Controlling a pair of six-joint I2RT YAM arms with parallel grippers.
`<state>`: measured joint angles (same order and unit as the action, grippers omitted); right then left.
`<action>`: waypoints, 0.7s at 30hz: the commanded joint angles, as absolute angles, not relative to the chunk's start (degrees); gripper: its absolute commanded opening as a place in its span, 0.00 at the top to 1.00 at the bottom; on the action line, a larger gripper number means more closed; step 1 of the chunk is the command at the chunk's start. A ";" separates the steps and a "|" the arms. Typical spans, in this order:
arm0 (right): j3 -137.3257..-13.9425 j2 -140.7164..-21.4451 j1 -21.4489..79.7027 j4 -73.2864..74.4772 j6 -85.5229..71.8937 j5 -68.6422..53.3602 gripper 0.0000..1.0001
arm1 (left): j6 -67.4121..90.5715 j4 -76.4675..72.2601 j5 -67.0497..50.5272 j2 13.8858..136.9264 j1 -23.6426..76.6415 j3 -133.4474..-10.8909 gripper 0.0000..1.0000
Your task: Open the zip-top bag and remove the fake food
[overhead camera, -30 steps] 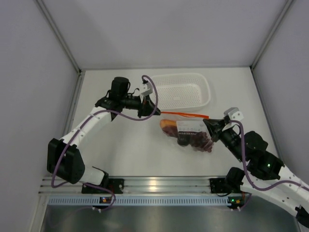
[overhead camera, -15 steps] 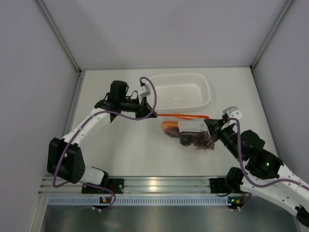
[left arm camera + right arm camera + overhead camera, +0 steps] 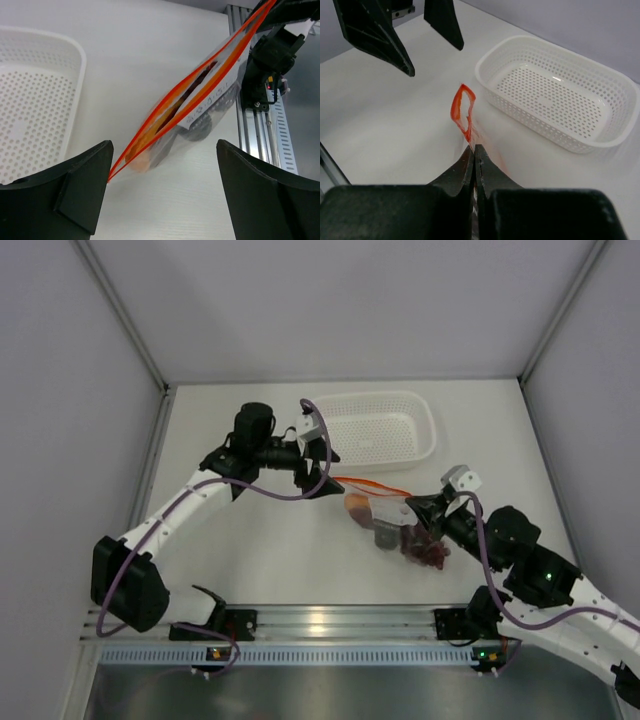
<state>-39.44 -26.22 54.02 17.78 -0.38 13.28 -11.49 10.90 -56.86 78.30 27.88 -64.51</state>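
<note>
Clear, thin, crinkly plastic in the zip-top bag (image 3: pixel 210 100), with a glossy orange-red zip strip (image 3: pixel 200 82). Matt white perforated plastic in the basket (image 3: pixel 427 432) by the far edge. Smooth, matt off-white tabletop (image 3: pixel 260 550). Matt black hard plastic on left tool (image 3: pixel 322 469) and right tool (image 3: pixel 473 151). Ribbed, shiny bare metal in the rail (image 3: pixel 320 621) along the near edge.

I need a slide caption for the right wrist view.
Right gripper shut on the zip-top bag, its mouth gaping; left gripper open beyond, white basket alongside.
</note>
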 commanded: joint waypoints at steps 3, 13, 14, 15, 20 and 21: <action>-42.89 -25.84 53.44 13.97 2.20 7.47 1.00 | -6.77 -2.72 -55.20 77.52 29.35 -67.76 0.10; -42.98 -27.07 53.35 14.68 2.90 3.78 1.00 | -4.39 -7.73 -52.12 86.13 33.84 -72.41 0.11; -43.07 -27.16 53.44 14.68 2.90 3.52 1.00 | -4.74 -7.73 -53.16 86.39 34.01 -72.68 0.11; -43.07 -27.16 53.44 14.76 2.99 3.52 1.00 | -4.66 -7.73 -53.70 87.09 34.19 -72.86 0.11; -43.15 -27.25 53.44 14.85 3.08 4.57 1.00 | -5.01 -7.73 -59.49 87.28 34.19 -71.81 0.14; -43.07 -27.25 53.44 14.85 2.99 4.74 1.00 | -5.01 -7.73 -60.37 87.28 34.10 -71.46 0.14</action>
<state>-39.48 -27.44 53.95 18.96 2.46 4.69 -4.60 -3.55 -55.53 87.88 34.06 -70.35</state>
